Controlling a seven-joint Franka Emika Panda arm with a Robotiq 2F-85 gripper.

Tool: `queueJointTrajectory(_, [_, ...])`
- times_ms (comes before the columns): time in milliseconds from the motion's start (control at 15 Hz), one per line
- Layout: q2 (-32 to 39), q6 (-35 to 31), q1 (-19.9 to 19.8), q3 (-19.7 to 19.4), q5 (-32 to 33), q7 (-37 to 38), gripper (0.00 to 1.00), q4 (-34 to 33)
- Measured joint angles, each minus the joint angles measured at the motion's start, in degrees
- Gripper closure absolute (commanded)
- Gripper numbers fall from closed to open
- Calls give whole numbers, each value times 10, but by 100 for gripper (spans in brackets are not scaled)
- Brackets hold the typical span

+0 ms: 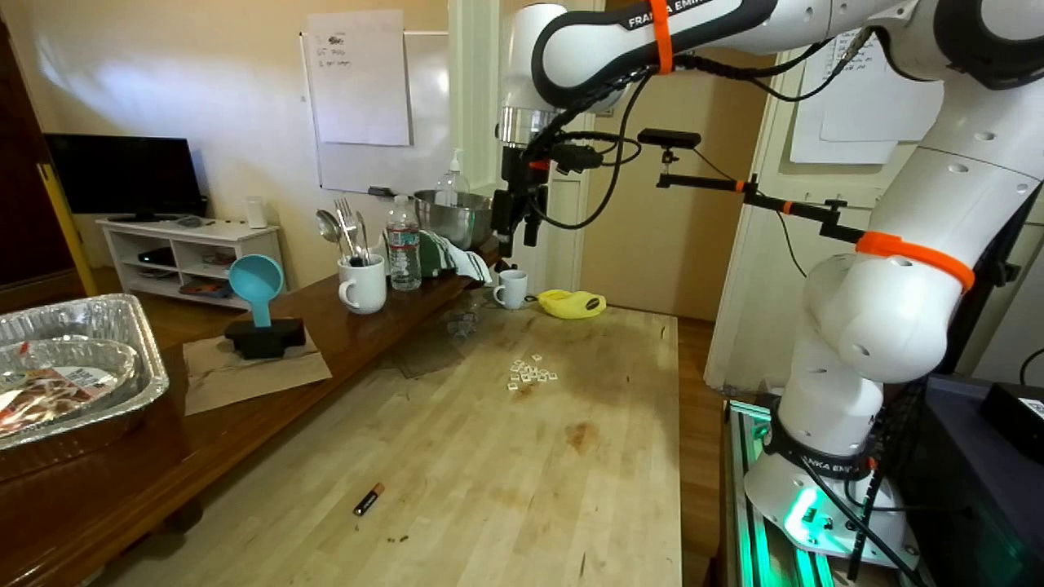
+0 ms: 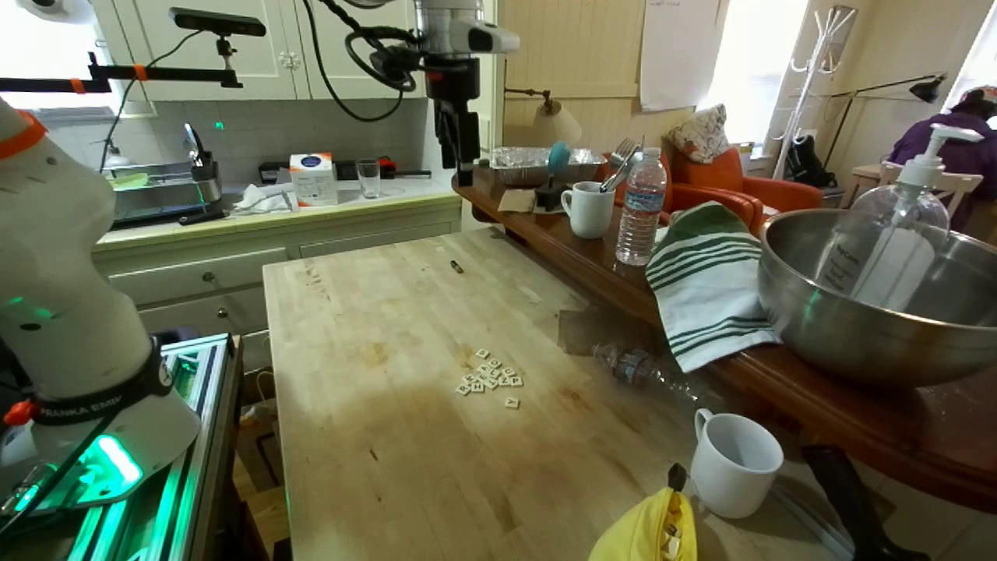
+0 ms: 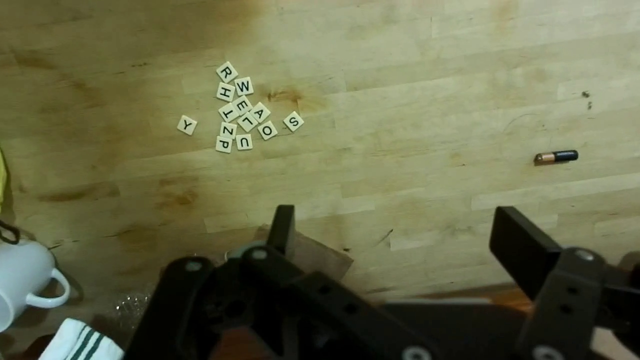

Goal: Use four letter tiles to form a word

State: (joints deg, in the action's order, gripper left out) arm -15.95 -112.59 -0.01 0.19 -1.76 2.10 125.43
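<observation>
Several small cream letter tiles (image 3: 242,105) lie flat and face up in a loose cluster on the wooden table (image 3: 400,125), seen in the wrist view. R, W, H, E, A, L, Z, P, U and O can be read there. The Y tile (image 3: 187,125) lies apart to the left, and the S tile (image 3: 293,121) lies apart to the right. The tiles also show in both exterior views (image 1: 534,374) (image 2: 489,378). My gripper (image 3: 392,220) is open and empty, its two fingers wide apart. In both exterior views the gripper (image 1: 518,239) (image 2: 465,173) hangs high above the table, away from the tiles.
A battery (image 3: 556,157) lies on the table. A white mug (image 2: 736,463), a yellow pouch (image 2: 650,530) and a clear plastic bottle (image 2: 635,366) stand or lie near one end. A raised brown ledge (image 1: 326,310) runs alongside, bearing a cutlery mug (image 1: 363,285), a water bottle (image 1: 404,249) and a metal bowl (image 1: 453,218).
</observation>
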Motion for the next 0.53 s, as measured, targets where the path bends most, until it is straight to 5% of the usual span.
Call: queueJointTrajectory(533, [26,-20,-6,-19,0,-33,0,22])
